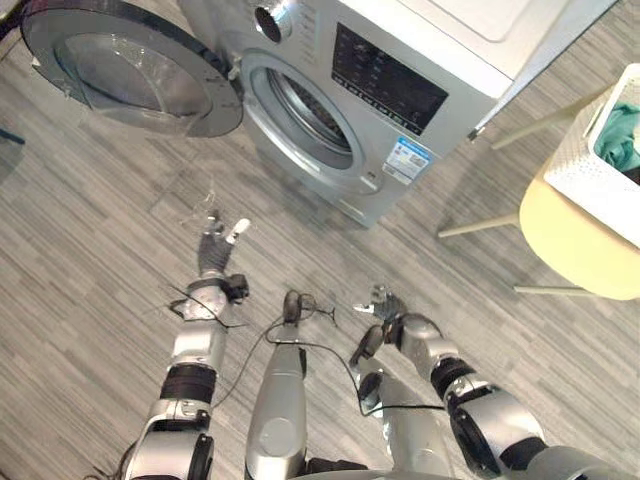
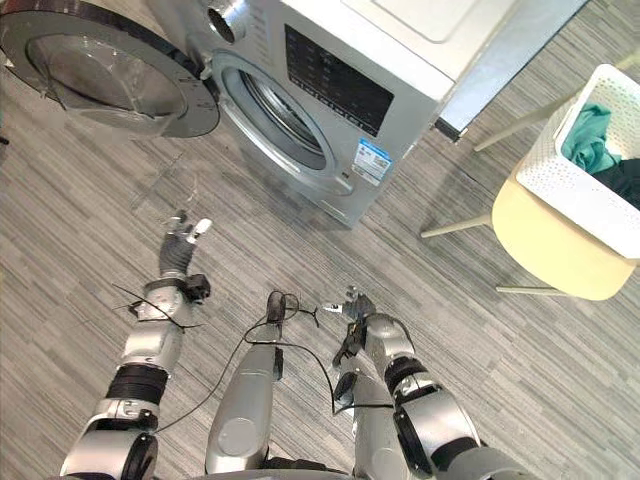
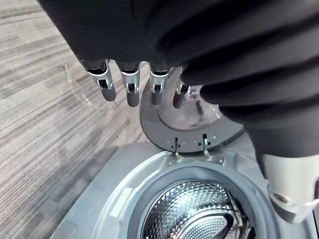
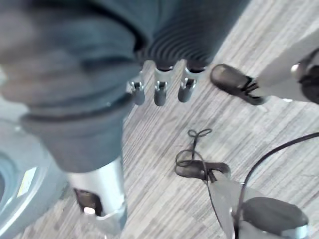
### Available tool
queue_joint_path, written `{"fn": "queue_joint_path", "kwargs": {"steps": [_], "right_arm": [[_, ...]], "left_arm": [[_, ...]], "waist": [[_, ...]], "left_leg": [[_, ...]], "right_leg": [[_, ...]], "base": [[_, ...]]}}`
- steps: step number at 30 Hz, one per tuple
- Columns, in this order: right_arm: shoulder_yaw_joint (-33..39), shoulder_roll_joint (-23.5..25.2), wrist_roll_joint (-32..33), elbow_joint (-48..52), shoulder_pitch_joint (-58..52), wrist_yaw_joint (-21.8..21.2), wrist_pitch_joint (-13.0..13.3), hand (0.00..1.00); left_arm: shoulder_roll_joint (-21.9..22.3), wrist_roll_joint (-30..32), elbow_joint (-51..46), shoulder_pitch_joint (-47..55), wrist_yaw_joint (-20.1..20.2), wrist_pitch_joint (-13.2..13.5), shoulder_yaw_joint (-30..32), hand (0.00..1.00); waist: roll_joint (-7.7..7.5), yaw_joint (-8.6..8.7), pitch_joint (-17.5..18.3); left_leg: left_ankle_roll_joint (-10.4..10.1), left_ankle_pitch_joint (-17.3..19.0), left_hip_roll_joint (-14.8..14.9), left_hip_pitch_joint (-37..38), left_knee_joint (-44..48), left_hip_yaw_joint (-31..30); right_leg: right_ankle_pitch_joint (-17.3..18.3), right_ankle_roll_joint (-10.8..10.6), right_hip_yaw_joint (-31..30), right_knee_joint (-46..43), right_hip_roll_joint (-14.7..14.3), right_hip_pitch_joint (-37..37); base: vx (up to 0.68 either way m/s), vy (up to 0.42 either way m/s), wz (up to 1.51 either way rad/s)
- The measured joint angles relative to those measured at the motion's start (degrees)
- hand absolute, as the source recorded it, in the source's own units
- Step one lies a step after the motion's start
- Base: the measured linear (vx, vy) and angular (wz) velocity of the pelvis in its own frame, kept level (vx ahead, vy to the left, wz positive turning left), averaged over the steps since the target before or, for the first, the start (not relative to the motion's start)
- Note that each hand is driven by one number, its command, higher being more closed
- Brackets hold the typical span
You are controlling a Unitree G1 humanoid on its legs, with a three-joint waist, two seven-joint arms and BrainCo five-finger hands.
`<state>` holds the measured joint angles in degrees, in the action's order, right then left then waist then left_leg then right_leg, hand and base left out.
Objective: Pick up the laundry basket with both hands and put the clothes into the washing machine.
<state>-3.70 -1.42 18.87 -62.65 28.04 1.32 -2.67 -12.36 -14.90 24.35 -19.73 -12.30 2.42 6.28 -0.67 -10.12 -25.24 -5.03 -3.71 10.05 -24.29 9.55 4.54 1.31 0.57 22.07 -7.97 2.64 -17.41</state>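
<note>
A white perforated laundry basket [image 1: 598, 170] stands on a pale yellow chair [image 1: 570, 245] at the far right, with teal cloth [image 1: 620, 135] and something dark inside. The silver washing machine [image 1: 400, 75] lies ahead, its round door [image 1: 130, 65] swung wide to the left and its steel drum [image 3: 199, 214] showing. My left hand [image 1: 212, 252] is stretched out over the floor in front of the machine, its fingers [image 3: 132, 92] straight and holding nothing. My right hand [image 1: 385, 305] hangs low, far from the basket, with its fingers [image 4: 159, 92] relaxed and bare.
Grey wood-look floor [image 1: 90, 230] spreads between me and the machine. The chair's thin pale legs [image 1: 480, 228] reach toward the machine's right side. A white panel [image 1: 520, 20] tops the machine at the back.
</note>
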Motion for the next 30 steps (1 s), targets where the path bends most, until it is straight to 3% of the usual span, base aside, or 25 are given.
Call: {"fn": "queue_joint_path", "kwargs": {"steps": [3,4,6,8,10,12,14,15,16,17,18,19,20,21,22,23,26,27,29,30], "right_arm": [[5.7,0.7,-1.6,0.8,-4.7,2.4,-0.1,0.00],[7.6,0.9,-2.0,1.4,-5.9,2.7,-0.1,0.00],[11.8,1.0,-5.8,2.7,-9.0,4.0,-0.3,0.00],[12.4,0.1,-8.4,3.5,-11.1,4.4,-0.3,0.00],[13.3,-1.3,-10.2,3.4,-12.3,5.2,-0.4,0.00],[15.4,-1.0,-10.5,3.4,-13.2,6.0,-0.6,0.00],[17.0,-0.9,-10.6,3.4,-14.0,6.3,-0.9,0.00],[17.5,-1.2,-10.6,3.4,-14.5,6.4,-1.2,0.00],[17.5,-1.3,-10.6,3.4,-14.5,6.5,-1.2,0.00],[18.7,-1.4,-10.8,3.6,-13.8,6.5,-1.2,0.00],[19.1,-1.2,-11.1,3.7,-13.3,6.6,-1.2,0.00],[19.7,-1.2,-11.9,4.2,-13.0,7.5,-1.2,0.00],[19.7,-1.3,-12.2,4.8,-13.0,7.9,-1.3,0.00],[19.7,-1.4,-12.5,6.7,-13.8,8.7,-1.2,0.00],[19.6,-1.4,-12.5,7.5,-13.6,8.7,-1.2,0.00],[19.5,-1.4,-12.5,9.0,-13.6,8.7,-1.0,0.00],[19.3,-1.8,-12.7,11.7,-14.3,8.7,-0.5,0.00],[19.3,-2.3,-12.7,12.7,-15.1,8.7,-0.2,0.00],[19.3,-3.0,-12.7,13.4,-15.7,8.8,-0.1,0.00],[19.4,-3.4,-12.7,14.9,-16.8,9.0,0.1,0.00]], "left_arm": [[2.7,1.1,0.5,2.9,-0.2,-0.5,0.2,0.00],[3.5,1.2,1.2,4.0,-0.1,-0.8,0.0,0.00],[5.8,2.0,5.5,8.4,1.2,-1.4,-0.5,0.00],[6.8,2.0,8.9,9.8,2.4,-2.0,-1.9,0.00],[7.3,2.0,10.8,9.8,3.2,-2.2,-2.1,0.00],[6.6,2.0,12.5,10.3,3.5,-2.2,-1.6,0.00],[6.4,2.1,13.9,11.9,3.6,-2.2,-1.5,0.00],[6.2,2.0,14.2,13.5,3.6,-2.2,-1.3,0.00],[6.1,2.0,14.2,14.1,3.6,-2.2,-0.9,0.00],[6.5,1.8,14.4,15.4,3.7,-2.2,1.0,0.00],[6.6,1.5,14.6,16.4,3.6,-2.2,2.0,0.00],[7.1,0.6,15.0,18.9,3.6,-2.2,2.9,0.00],[7.0,-0.1,15.5,19.7,3.6,-2.2,2.9,0.00],[6.9,-0.8,16.9,20.7,3.5,-2.2,2.9,0.00],[7.0,-1.0,17.6,21.1,3.5,-2.2,3.2,0.00],[7.1,-2.0,19.5,22.0,3.5,-2.2,3.5,0.00],[8.6,-3.6,20.9,23.3,3.3,-2.1,6.9,0.00],[9.5,-4.5,21.1,23.2,3.3,-2.1,7.9,0.00],[9.8,-5.0,21.4,23.2,3.3,-2.0,7.9,0.00],[10.2,-5.4,21.9,23.0,3.3,-2.0,7.9,0.00]], "waist": [[-0.50,0.65,0.1],[-0.62,1.30,0.1],[-1.22,2.99,0.1],[-1.42,3.69,0.1],[-1.72,5.60,0.0],[-2.72,6.01,-0.1],[-3.35,6.24,0.3],[-3.52,6.44,0.6],[-3.72,6.48,0.9],[-2.83,7.02,1.7],[-2.59,7.10,2.4],[-3.11,7.36,5.0],[-3.51,7.63,5.4],[-4.37,7.71,7.0],[-4.08,7.61,7.3],[-3.26,7.84,7.9],[-2.28,8.08,9.8],[-1.75,8.45,10.2],[-1.70,9.15,10.3],[-1.75,9.46,10.3]], "left_leg": [[0.4,3.4,1.0,0.1,5.0,2.4],[0.4,4.7,1.6,0.1,7.2,3.2],[0.8,11.0,4.9,1.7,15.5,7.6],[1.1,14.8,7.0,3.3,19.7,10.8],[1.6,16.8,7.3,3.5,22.1,11.7],[2.2,17.9,8.9,5.8,22.0,15.0],[2.7,18.3,9.7,8.8,22.9,18.7],[2.2,19.1,10.0,10.5,24.4,20.6],[2.0,19.3,10.2,10.7,25.2,20.9],[1.2,19.9,11.5,10.7,25.9,21.1],[1.3,19.8,13.0,10.9,25.2,21.7],[0.8,18.5,14.0,12.4,22.1,25.8],[0.4,18.1,14.0,13.5,21.6,27.5],[0.1,17.9,14.1,15.1,21.3,30.5],[-0.4,17.6,15.2,15.9,21.4,31.5],[-2.1,15.9,16.6,17.3,20.7,32.7],[-3.8,10.4,18.1,20.8,16.9,35.1],[-3.4,8.5,18.4,21.7,15.8,35.0],[-0.5,5.7,19.1,21.9,17.0,34.3],[0.3,7.0,18.3,20.5,19.2,29.5]], "right_leg": [[-0.3,0.2,-2.5,-1.2,-0.1,0.3],[-0.3,0.1,-3.4,-1.7,-0.3,0.6],[-0.2,-0.4,-8.9,-3.4,-1.9,1.7],[0.2,-1.3,-12.4,-5.0,-2.7,1.8],[1.4,-2.1,-13.0,-5.6,-2.3,1.4],[2.1,-1.8,-8.4,-5.4,-0.2,3.2],[4.5,0.6,-0.9,-13.1,5.6,3.6],[6.5,0.3,3.1,-16.8,9.1,4.8],[6.8,-1.0,4.2,-16.6,9.2,5.2],[5.6,-1.6,3.8,-14.3,7.1,5.6],[5.2,-1.4,3.4,-11.5,5.9,6.1],[5.7,-0.1,9.0,-11.5,7.8,7.0],[6.0,-0.8,10.3,-12.7,9.6,7.3],[6.5,-4.3,10.9,-12.9,11.6,8.2],[6.3,-5.5,10.6,-12.7,11.1,8.0],[5.6,-4.6,9.1,-11.1,8.9,8.1],[5.1,-2.3,5.0,-8.1,4.1,8.1],[4.9,-1.4,4.3,-7.1,2.5,8.2],[4.7,-0.2,3.1,-5.9,1.4,9.0],[5.0,0.6,2.2,-4.9,1.4,10.6]], "base": [[0.03,0.052,-0.43],[0.03,0.087,-0.92],[0.00,0.104,-1.27],[-0.06,0.119,-1.07],[-0.11,0.148,-0.52],[-0.01,0.139,-0.66],[0.09,0.099,-0.61],[0.05,0.030,-0.34],[0.05,-0.017,-0.51],[0.03,-0.053,-0.54],[0.06,-0.064,-0.96],[0.05,-0.035,-0.82],[0.06,-0.043,-0.98],[0.04,-0.065,-0.72],[0.07,-0.183,-0.98],[0.07,-0.198,-0.97],[0.13,-0.246,-1.01],[0.16,-0.266,-0.56],[0.13,-0.240,-0.46],[0.11,-0.168,-0.37]]}}
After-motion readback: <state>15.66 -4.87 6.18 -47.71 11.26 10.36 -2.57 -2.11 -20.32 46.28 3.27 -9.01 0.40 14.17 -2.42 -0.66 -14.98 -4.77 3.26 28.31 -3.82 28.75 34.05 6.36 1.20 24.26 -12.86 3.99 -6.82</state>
